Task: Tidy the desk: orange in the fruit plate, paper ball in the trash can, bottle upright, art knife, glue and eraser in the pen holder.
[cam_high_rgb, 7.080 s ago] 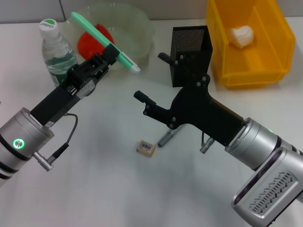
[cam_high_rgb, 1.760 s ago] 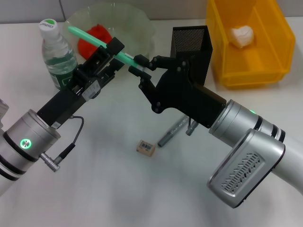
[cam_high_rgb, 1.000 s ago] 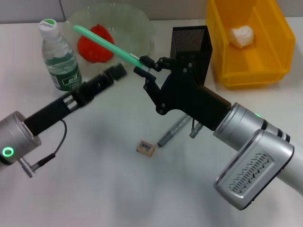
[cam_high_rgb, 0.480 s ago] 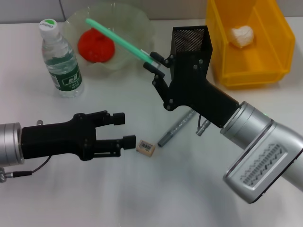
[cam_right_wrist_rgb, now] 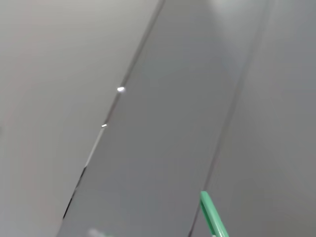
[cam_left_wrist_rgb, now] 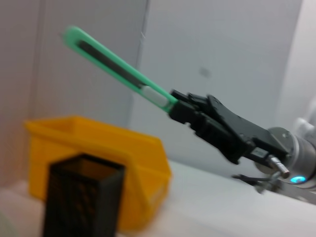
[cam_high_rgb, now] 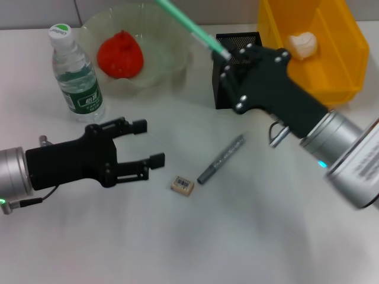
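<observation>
My right gripper (cam_high_rgb: 227, 57) pinched one end of the long green plastic art knife (cam_high_rgb: 190, 28), holding it aslant above the black mesh pen holder (cam_high_rgb: 235, 44) at about one o'clock on the white desk (cam_high_rgb: 249, 236); the knife's free end rose toward twelve o'clock, over the rim of the clear glass fruit plate (cam_high_rgb: 177, 44). From the left wrist view the green art knife (cam_left_wrist_rgb: 118, 66) stood well above the black mesh pen holder (cam_left_wrist_rgb: 81, 200), clamped in my right gripper (cam_left_wrist_rgb: 180, 108), not yet in the opening. My left gripper (cam_high_rgb: 145, 145) hovered low at eight o'clock, its fingers spread and holding nothing. Just to its three o'clock lay the small tan eraser (cam_high_rgb: 182, 185), and beyond that the grey glue pen (cam_high_rgb: 221, 158), both on the desk. The orange-red orange (cam_high_rgb: 120, 53) sat in the fruit plate at eleven o'clock, the clear water bottle (cam_high_rgb: 75, 74) stood upright at ten o'clock, and the white paper ball (cam_high_rgb: 302, 44) rested in the yellow plastic bin (cam_high_rgb: 331, 77) at two o'clock. As I judged it, the risk was the long knife: held by one end, it could swivel in my pinch, catch the holder's rim and tip the light mesh holder, or drop beside it.
</observation>
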Robot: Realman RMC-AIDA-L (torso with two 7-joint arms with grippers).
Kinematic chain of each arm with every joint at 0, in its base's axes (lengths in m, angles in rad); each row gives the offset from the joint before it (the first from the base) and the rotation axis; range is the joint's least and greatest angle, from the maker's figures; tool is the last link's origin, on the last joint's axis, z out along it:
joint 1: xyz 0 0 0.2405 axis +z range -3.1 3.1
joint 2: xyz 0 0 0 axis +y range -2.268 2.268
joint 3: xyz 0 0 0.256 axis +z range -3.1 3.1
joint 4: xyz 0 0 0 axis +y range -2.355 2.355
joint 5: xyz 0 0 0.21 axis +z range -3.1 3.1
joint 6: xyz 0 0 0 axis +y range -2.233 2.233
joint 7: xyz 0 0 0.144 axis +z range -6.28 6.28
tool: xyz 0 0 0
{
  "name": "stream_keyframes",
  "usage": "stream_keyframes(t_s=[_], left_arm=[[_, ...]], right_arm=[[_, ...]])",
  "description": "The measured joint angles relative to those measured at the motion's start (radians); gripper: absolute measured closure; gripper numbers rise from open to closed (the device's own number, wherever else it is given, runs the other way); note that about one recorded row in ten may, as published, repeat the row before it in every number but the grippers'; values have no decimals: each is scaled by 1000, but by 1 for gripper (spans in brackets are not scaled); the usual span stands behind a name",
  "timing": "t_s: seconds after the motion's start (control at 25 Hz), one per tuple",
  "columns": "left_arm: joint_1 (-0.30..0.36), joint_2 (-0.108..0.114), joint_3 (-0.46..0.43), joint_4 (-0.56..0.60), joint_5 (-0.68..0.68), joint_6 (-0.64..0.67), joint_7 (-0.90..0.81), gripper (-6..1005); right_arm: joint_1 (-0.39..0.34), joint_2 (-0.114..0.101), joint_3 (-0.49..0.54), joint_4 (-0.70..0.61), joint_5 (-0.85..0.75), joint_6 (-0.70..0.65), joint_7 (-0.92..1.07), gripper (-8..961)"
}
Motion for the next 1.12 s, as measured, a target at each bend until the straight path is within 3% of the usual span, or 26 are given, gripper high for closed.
stream_keyframes(t_s=[0.12,0.16,0.28,0.32,0.36,0.48,0.52,0.56,0.6,0.68,0.72,0.76,0.92,1.04,1.12], left_arm=[[0,0,-62,-108,-75,0,148,153],[0,0,-62,-108,-75,0,148,154],[-2,0,-93,-169,-116,-2,234,154],[-7,0,-116,-200,-126,-3,270,154],[-7,0,-116,-200,-126,-3,270,154],[-13,-1,-128,-234,-134,-14,298,154],[-14,-1,-127,-237,-135,-18,301,154],[-14,-2,-125,-240,-135,-22,304,154],[-14,-2,-124,-241,-136,-24,306,154],[-14,-2,-122,-246,-136,-27,309,154],[-14,-3,-122,-257,-135,-27,313,154],[-14,-3,-122,-257,-135,-27,313,154],[-17,-3,-122,-282,-135,-28,334,154],[-17,-4,-122,-284,-135,-29,335,154],[-17,-4,-122,-285,-134,-30,336,154]], right_arm=[[-5,-1,6,-103,1,-58,275,781],[-5,-1,6,-103,1,-58,275,780],[-5,-2,1,-215,-1,-93,523,779],[-4,-2,-20,-304,-5,-107,699,778],[-4,-2,-20,-304,-5,-107,699,778],[-7,-4,-110,-488,-7,-125,1005,776],[-13,-8,-210,-639,-8,-125,1233,776],[-13,-8,-210,-639,-8,-125,1233,775],[-19,-12,-261,-718,-8,-123,1343,775],[-34,-28,-365,-865,-14,-120,1537,774],[-40,-55,-453,-983,-38,-119,1734,774],[-40,-55,-453,-983,-38,-119,1734,773],[21,-128,-554,-1191,-195,-137,2097,771],[65,-140,-560,-1244,-287,-158,2192,770],[152,-155,-562,-1299,-428,-204,2300,769]])
